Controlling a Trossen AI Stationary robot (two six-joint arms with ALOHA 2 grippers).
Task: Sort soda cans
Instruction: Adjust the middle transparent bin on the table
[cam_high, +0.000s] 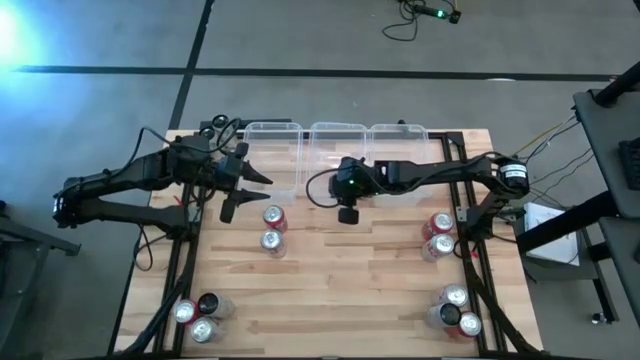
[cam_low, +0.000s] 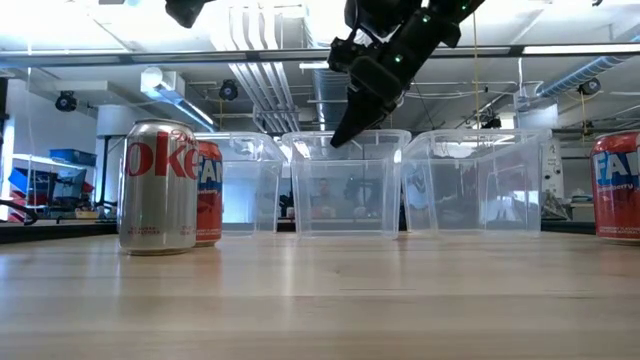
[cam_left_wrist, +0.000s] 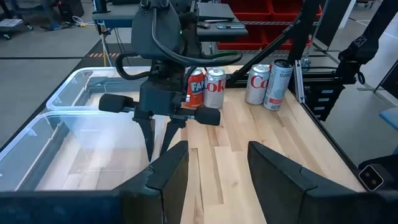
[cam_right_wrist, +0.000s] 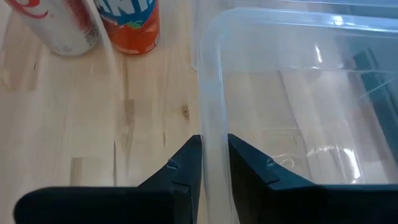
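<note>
**Right gripper pinching the middle bin's wall; cans stand in groups on the table**

The right gripper (cam_right_wrist: 213, 163) has its two dark fingers closed on the thin near wall of the middle clear rectangular plastic bin (cam_high: 336, 133), the wall running up between them. The left gripper (cam_high: 248, 193) hangs in the air near the left clear plastic bin (cam_high: 272, 132) with its fingers spread apart, gripping nothing.

Just in front of the bins, two cylindrical metal soda cans stand touching: a silver one lettered "oke" in red (cam_low: 158, 187) and an orange-red one lettered "FAN" (cam_low: 209, 192), read as Fanta. The right wrist view shows the same pair, the orange can (cam_right_wrist: 130, 25) bearing blue "ANT" lettering.

More soda cans stand in small groups on the light wooden slatted table (cam_high: 350, 290): a pair at the right edge (cam_high: 440, 235), a cluster at the near right corner (cam_high: 455, 310), and a cluster at the near left corner (cam_high: 200, 315).
</note>
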